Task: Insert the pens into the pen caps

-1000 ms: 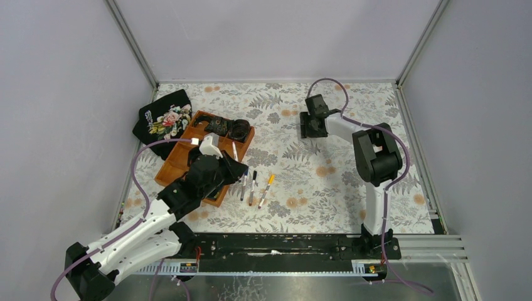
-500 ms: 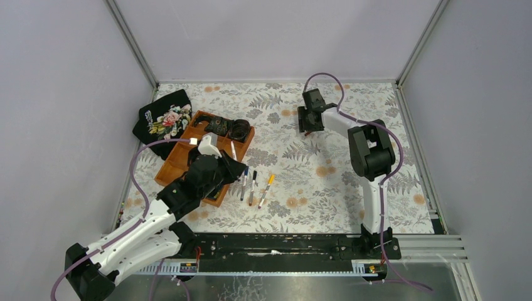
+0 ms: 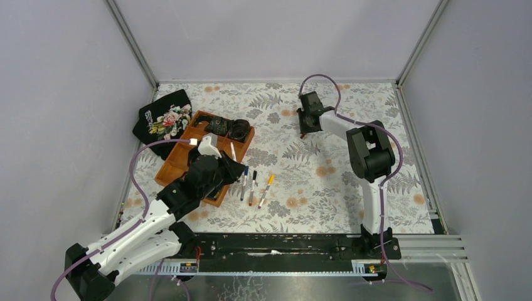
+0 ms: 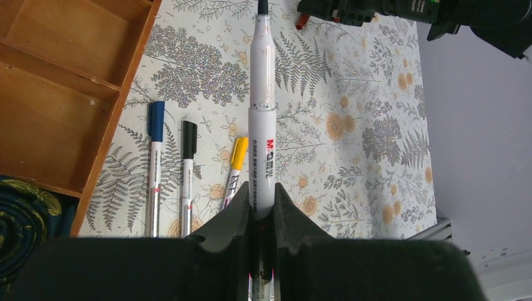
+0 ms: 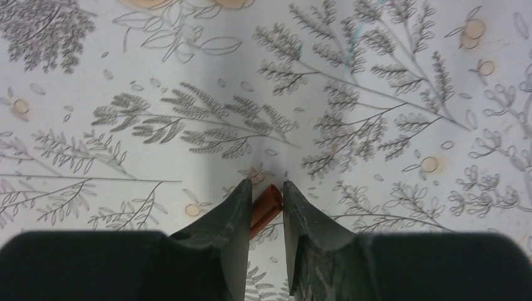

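Right wrist view: the right fingers straddle the red cap low by the counter. The left fingers squeeze a pen, far from it. The tiny cap could slip or tilt, so the pen might miss.

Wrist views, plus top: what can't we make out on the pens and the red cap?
Left wrist: the held pen has its tip cut off by the top edge and its rear end hidden inside the left gripper.
Left wrist: the three capped pens have their near ends hidden behind the left gripper.
Right wrist: the red cap is partly hidden between the jaws of the right gripper.
Top external: the red cap is mostly hidden under the right gripper.
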You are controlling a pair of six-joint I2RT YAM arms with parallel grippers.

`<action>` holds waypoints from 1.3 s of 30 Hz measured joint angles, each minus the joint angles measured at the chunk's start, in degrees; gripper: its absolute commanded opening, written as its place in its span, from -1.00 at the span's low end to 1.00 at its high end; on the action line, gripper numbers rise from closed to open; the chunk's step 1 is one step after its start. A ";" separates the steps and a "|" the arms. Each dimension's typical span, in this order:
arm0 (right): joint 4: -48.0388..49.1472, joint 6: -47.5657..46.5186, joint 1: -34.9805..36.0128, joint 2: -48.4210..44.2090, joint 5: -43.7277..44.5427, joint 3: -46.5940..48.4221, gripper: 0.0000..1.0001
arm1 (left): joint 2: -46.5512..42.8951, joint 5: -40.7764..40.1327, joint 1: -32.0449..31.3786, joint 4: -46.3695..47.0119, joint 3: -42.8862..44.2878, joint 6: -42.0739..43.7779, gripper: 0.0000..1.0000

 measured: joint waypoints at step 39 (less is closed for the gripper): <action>1.03 15.63 5.99 -6.69 8.13 -10.32 -0.63 | -3.41 0.92 0.00 -1.46 -0.98 -0.59 -1.00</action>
